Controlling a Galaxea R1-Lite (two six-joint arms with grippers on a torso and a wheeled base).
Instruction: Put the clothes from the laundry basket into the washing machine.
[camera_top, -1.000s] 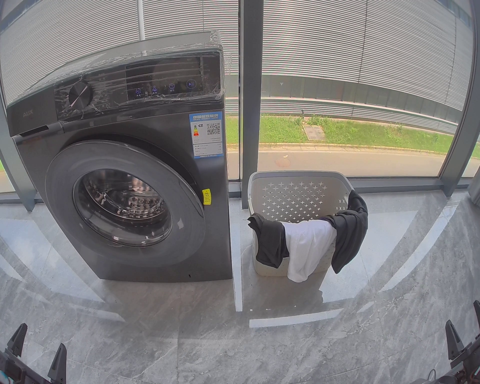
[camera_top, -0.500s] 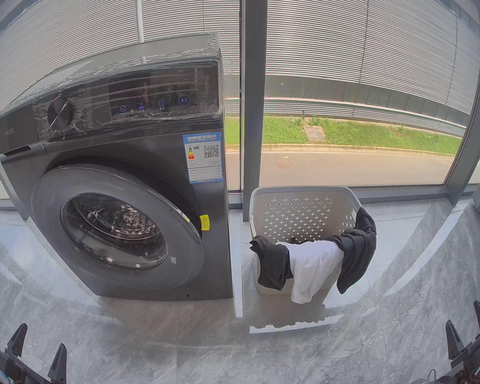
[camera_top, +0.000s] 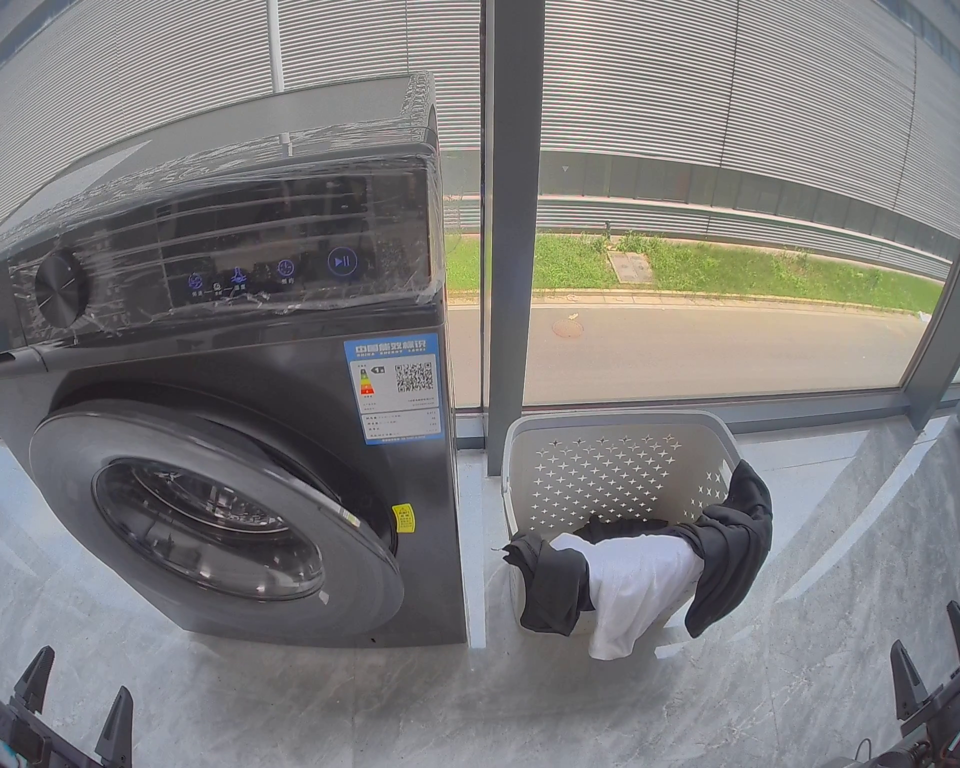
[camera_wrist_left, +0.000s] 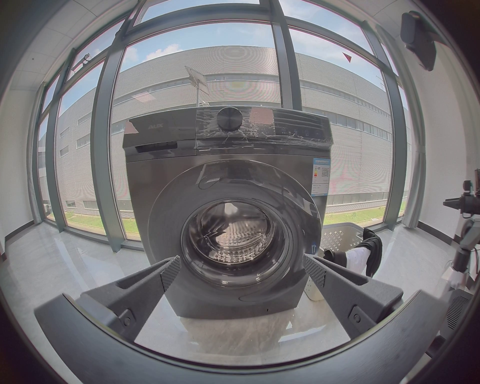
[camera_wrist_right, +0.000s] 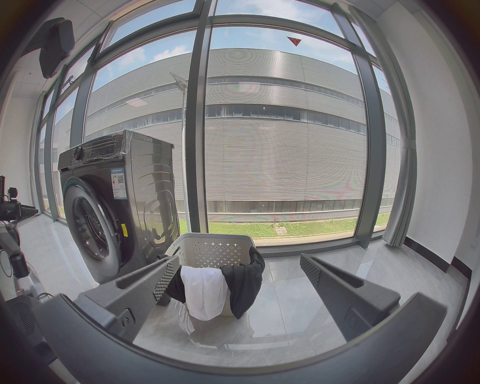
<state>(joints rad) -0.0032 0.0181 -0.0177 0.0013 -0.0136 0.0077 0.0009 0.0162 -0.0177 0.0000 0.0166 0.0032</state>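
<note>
Glossy washing machine (camera_top: 240, 400) left, star-perforated laundry basket (camera_top: 620, 470) lower centre.
Limp clothes (camera_top: 640, 590) drape its rim; my left gripper (camera_wrist_left: 241, 265), right gripper (camera_wrist_right: 239, 264) gape.

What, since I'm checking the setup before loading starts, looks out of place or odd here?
Two things. The clothes hang half out over the laundry basket's front rim rather than lying inside. And crinkled plastic film covers the washing machine's control panel. Nothing looks spilled or damaged.
</note>
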